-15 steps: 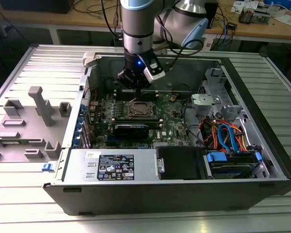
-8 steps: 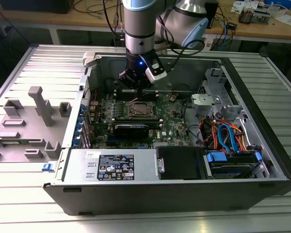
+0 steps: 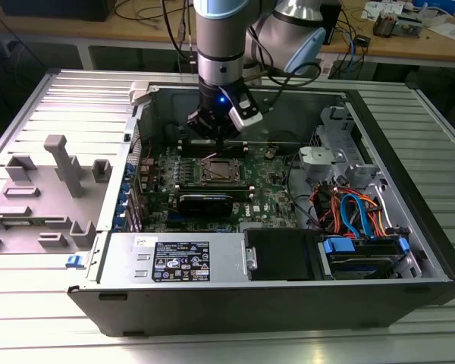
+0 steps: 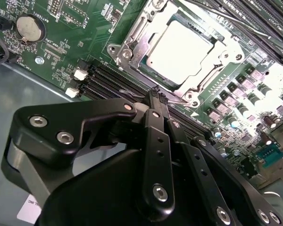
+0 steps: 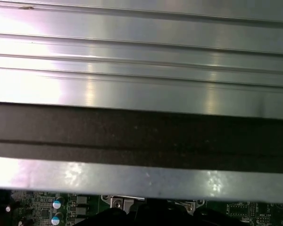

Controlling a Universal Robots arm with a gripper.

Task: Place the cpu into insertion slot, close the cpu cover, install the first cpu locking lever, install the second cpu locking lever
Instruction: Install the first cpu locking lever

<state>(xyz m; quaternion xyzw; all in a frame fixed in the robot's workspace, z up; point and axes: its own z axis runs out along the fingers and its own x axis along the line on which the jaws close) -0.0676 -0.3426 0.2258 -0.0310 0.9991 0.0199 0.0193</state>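
Note:
The cpu (image 4: 179, 47), with its dull silver top, lies in the insertion slot (image 3: 218, 171) on the green motherboard (image 4: 61, 52). The cpu cover (image 4: 205, 70) lies flat around it as a silver frame. My gripper (image 4: 156, 95) is shut, and its black fingertips sit just beside the socket's near edge. There they are at a thin wire locking lever (image 4: 179, 100); I cannot tell if they touch it. Another wire lever (image 4: 212, 12) runs along the socket's far side. In the exterior view the gripper (image 3: 221, 142) hangs just above the socket, inside the open case.
Black memory slots (image 4: 108, 80) flank the socket, with a coin battery (image 4: 29, 27) nearby. The case wall (image 5: 141, 56) rises close behind the gripper. A power supply (image 3: 174, 262) and a drive cage with cables (image 3: 356, 220) fill the case front. A grey fixture (image 3: 57, 182) stands outside.

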